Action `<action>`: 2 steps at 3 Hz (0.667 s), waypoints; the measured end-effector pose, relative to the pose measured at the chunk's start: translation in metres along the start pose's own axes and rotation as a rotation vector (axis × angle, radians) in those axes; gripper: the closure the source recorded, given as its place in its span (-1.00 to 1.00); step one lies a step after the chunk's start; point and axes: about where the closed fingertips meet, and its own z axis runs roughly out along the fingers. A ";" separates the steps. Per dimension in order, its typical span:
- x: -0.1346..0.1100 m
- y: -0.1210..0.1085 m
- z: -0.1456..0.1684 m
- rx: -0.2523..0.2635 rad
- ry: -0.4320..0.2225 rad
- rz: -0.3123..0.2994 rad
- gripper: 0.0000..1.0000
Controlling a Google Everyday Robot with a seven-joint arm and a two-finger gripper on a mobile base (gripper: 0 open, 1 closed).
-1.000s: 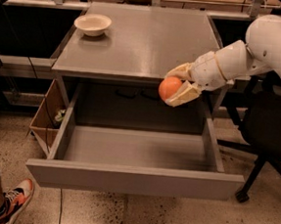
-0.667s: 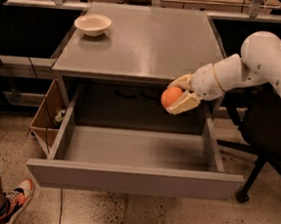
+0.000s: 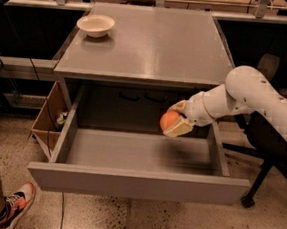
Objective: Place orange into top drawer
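Claw (image 3: 175,118) sits right of frame centre, reaching in from the right on the white arm (image 3: 246,93). I see it pinching the orange (image 3: 168,121), one pale finger (image 3: 177,107) above the fruit and the other below it.

The orange is held in the air over the right part of the top drawer (image 3: 137,184), clear of the drawer floor and well in from the right wall. It hangs below the front edge of the desk (image 3: 154,47), against the dark opening behind.

The orange reads as round, so I can pick out no long axis. I see no stem or navel mark and cannot tell which way it faces. Its exposed side looks toward the left of the frame; the claw covers its right side.

The top drawer is pulled fully out toward the bottom of the frame. Its long axis runs left to right, with the flat front panel nearest me. Inside I see bare grey floor.

A cream bowl (image 3: 95,25) stands upright on the desk at the upper left, well apart from the claw.

A cardboard box (image 3: 46,120) sits beside the cabinet at the left. A person's bare leg and an orange-and-white shoe (image 3: 15,204) show at lower left. A dark chair base (image 3: 264,172) is at the right, behind the arm.
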 end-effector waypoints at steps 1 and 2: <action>0.014 0.017 0.024 -0.004 -0.026 -0.023 1.00; 0.021 0.027 0.041 -0.023 -0.064 -0.041 0.63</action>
